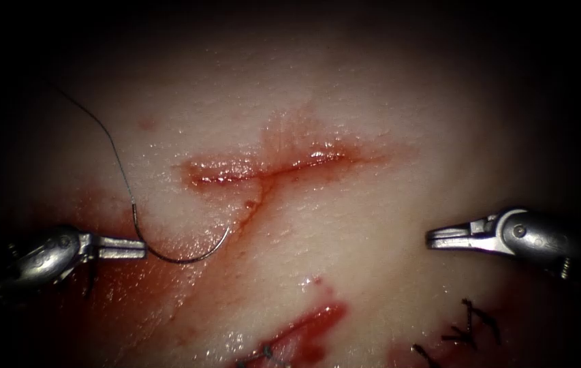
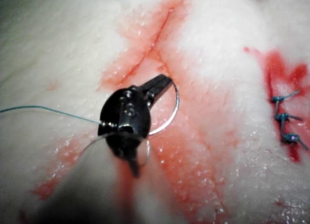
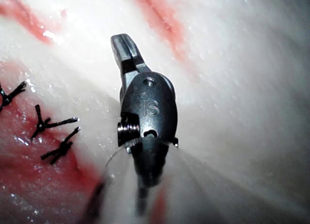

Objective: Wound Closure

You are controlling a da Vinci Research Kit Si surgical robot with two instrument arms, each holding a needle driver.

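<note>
Endoscope: my left claw (image 1: 123, 248) is empty above the needle (image 1: 188, 257) near its thread end. The curve lies on the tissue (image 1: 385, 123), tip up, left of and below the cut (image 1: 270, 169), not in it. Thread (image 1: 110, 146) trails up and away to the left. My right claw (image 1: 443, 237) sits well right of the cut, jaws together, holding nothing.

Left wrist: left claw (image 2: 162, 83) is over the needle (image 2: 172, 112), not gripping it; the arc swings out beside it over wet red fluid (image 2: 189, 156). Sutures (image 2: 283, 120) lie close together.

Right wrist: right claw (image 3: 123, 44) closed, empty, above tissue; knots (image 3: 53, 134) nearby.

Judgement: needle is light, stiff, slick when wet and may twist in the jaws; best held on the body, away from the tip. Tissue is soft and tears easily.
</note>
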